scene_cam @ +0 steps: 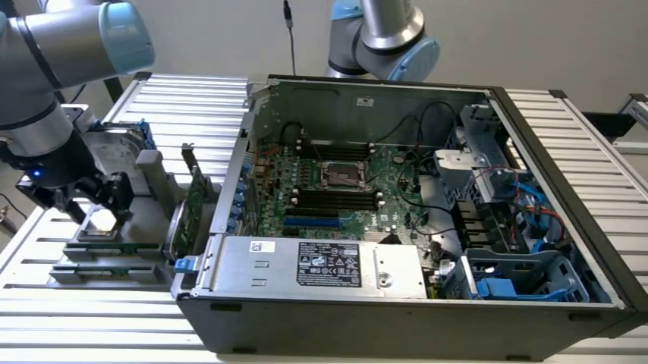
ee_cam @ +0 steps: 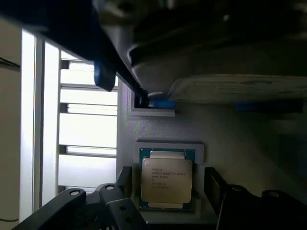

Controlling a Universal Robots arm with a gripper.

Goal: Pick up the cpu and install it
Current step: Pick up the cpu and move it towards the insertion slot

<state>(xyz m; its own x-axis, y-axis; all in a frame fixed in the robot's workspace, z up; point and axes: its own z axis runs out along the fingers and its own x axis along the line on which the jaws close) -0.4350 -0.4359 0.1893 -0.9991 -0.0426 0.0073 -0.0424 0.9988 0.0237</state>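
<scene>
The cpu [ee_cam: 166, 179], a small square chip with a silver metal top and printed text, lies flat in a grey holder. In the exterior view the cpu [scene_cam: 102, 221] sits at that view's left, beside the open computer case. My gripper [ee_cam: 167, 184] is open and straddles the chip, one black finger on each side, with a gap between each pad and the chip's edges. In the exterior view my gripper [scene_cam: 99, 208] hangs just above the holder. The empty cpu socket [scene_cam: 341, 176] shows on the motherboard inside the case.
A grey parts stand [scene_cam: 111, 250] holds the chip's holder, a hard drive with blue rails [scene_cam: 127, 140] and a green circuit card [scene_cam: 190, 212]. The open case [scene_cam: 405, 227] fills the middle, with a power supply [scene_cam: 324, 265] along its front. Ribbed metal table [scene_cam: 182, 98] around.
</scene>
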